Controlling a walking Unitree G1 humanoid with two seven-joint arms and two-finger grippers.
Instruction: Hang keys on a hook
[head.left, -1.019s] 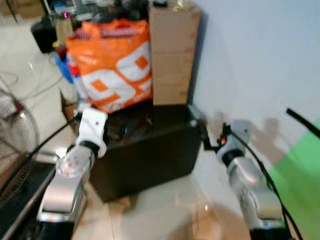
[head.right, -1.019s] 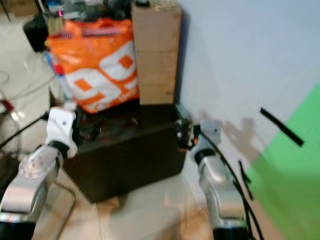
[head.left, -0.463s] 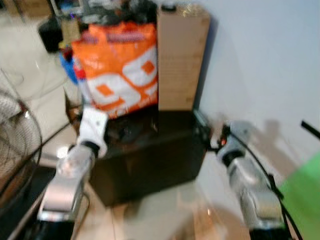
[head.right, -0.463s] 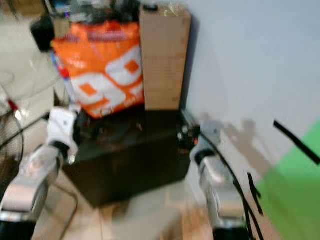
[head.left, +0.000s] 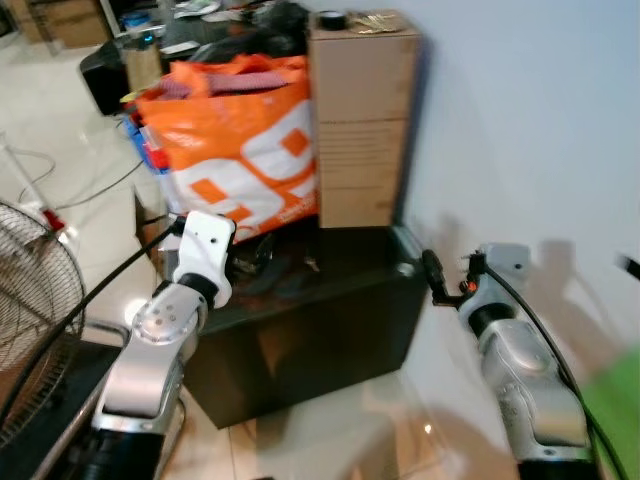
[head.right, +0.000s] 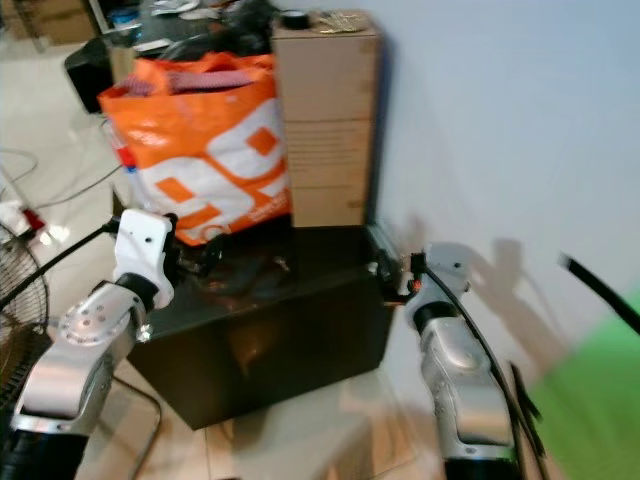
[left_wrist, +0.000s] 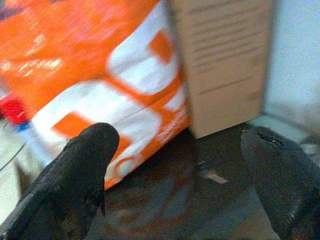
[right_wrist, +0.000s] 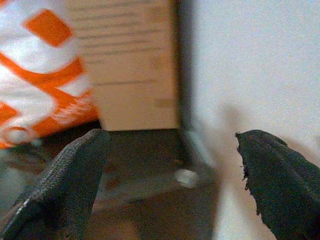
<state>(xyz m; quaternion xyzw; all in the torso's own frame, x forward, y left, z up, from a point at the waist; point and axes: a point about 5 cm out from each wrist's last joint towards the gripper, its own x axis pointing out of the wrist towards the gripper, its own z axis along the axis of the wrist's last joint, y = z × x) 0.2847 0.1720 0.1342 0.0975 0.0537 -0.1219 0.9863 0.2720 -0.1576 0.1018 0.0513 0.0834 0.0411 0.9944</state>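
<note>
Dark bench ahead carries an orange bag at 11 o'clock, a cardboard box at 12. I see both left gripper and right gripper with fingers spread wide, holding nothing.

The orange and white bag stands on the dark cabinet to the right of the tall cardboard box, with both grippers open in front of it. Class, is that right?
Not quite. The left eye view shows the orange and white bag standing to the left of the tall cardboard box, not the right. The rest holds: both are on the dark cabinet, and the left gripper and right gripper are open.
</note>
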